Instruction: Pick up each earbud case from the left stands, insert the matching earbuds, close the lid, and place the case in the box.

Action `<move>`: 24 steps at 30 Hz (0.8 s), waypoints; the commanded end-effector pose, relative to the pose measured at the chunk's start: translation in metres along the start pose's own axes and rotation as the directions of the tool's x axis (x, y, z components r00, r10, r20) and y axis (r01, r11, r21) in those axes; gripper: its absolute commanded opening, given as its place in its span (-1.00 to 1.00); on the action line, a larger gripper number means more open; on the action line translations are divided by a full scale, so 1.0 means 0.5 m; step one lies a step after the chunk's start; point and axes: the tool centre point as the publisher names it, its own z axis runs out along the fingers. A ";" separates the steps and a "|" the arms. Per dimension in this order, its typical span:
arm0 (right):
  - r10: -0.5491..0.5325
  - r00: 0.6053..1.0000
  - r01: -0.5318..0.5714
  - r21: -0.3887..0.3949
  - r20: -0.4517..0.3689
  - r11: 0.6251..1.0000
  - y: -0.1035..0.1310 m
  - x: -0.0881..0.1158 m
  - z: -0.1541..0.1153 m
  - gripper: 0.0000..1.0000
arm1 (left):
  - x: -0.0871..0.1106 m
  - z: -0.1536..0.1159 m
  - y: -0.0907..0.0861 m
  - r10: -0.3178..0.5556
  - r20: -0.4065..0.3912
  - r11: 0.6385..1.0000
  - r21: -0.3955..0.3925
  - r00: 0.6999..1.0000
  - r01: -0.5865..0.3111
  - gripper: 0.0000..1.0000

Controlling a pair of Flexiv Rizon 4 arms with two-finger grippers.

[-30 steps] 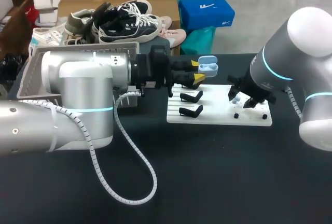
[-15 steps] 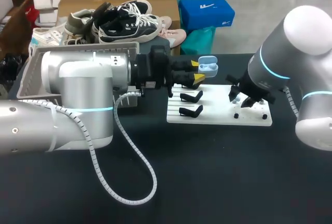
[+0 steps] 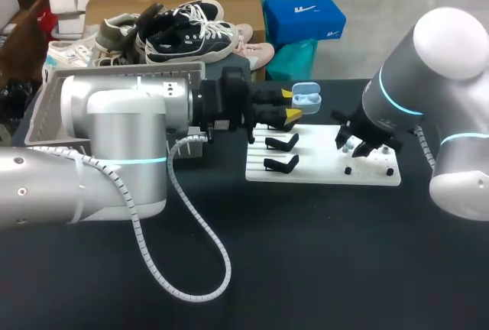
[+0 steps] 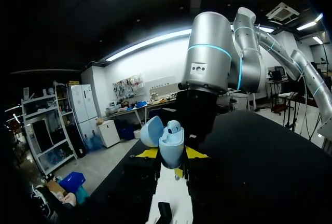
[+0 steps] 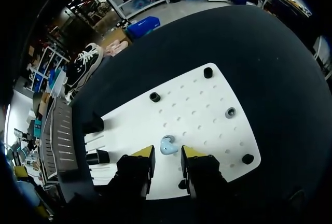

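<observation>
- Earbud case sits above the far edge of the white board, our left fingers clamped on its body. The lid is tipped back, and one seated earbud shows in the left wrist view.
- Our right fingers hang over the middle of the board, standing apart. The loose earbud lies on the board between their tips, not visibly pinched.
- Over the last second our right arm has drifted a little along the board towards the black stands at its left end. Our left arm has not moved.
- We read that drift as our right arm lining up on the second earbud, while the left keeps the case presented for it.
- The grasp itself looks not yet made. Inserting the earbud, closing the lid and stowing the case all remain.
</observation>
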 end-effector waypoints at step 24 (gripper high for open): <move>0.013 1.000 -0.013 -0.013 0.011 1.000 -0.005 0.003 -0.022 -1.00 | 0.000 0.001 -0.003 0.001 0.001 1.000 -0.008 1.000 -0.001 -1.00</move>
